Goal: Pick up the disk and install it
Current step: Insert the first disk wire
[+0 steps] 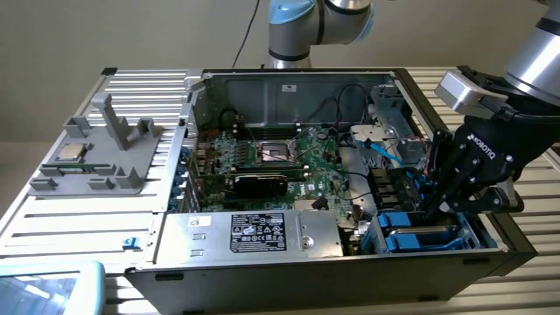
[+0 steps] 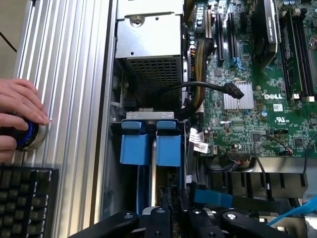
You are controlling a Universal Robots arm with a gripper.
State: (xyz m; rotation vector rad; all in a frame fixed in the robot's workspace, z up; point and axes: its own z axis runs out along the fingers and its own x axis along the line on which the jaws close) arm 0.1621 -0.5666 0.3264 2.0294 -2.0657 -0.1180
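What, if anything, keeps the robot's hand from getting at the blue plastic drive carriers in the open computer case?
Probably nothing, so yes: the hand hangs inside the open computer case, right at the blue plastic drive carriers, with no lid or cable across them.

- White "DELL" printed on green motherboard, just beside small silver heatsink.
- Near it on same board: white certification mark, possibly UL sign; letters too small to confirm.
- "ROBOTIQ" in white on black body of gripper, running sideways.
- Black label on silver box: white print and symbols, none legible.
- White sticker on case rear wall: print unreadable.
- White tags on cables beside blue drive bay: barcode-like lines, no readable characters.
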